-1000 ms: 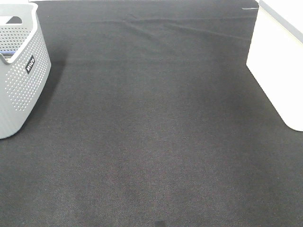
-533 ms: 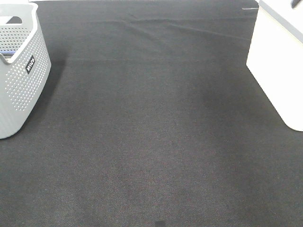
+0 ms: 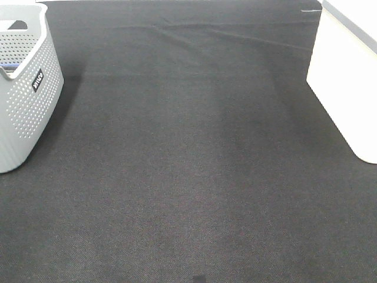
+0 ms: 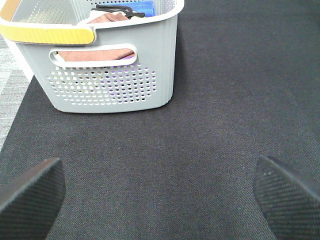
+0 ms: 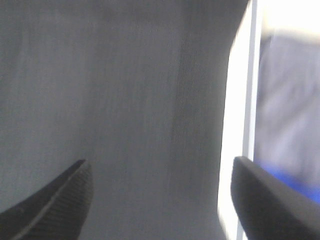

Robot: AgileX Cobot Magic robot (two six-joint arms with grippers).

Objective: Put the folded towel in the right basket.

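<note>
The right basket (image 3: 347, 88) is white and stands at the right edge of the black mat. In the blurred right wrist view its white rim (image 5: 248, 100) shows, with a pale grey-blue cloth (image 5: 287, 100) beyond it; I cannot tell whether this is the folded towel. My right gripper (image 5: 160, 200) is open and empty, over the mat beside that rim. My left gripper (image 4: 160, 200) is open and empty, low over the mat in front of the grey basket (image 4: 115, 85). Neither gripper shows in the exterior high view.
The grey perforated basket (image 3: 23, 100) with a yellow handle (image 4: 47, 34) stands at the left edge of the mat. It holds a brown-pink towel (image 4: 95, 54) and a blue cloth (image 4: 142, 7). The black mat (image 3: 188, 165) lies between the two baskets.
Half a second ago a small dark tip showed at the top right corner over the white basket; it is out of view now. The shadows on the mat have shifted. The baskets have not moved.
</note>
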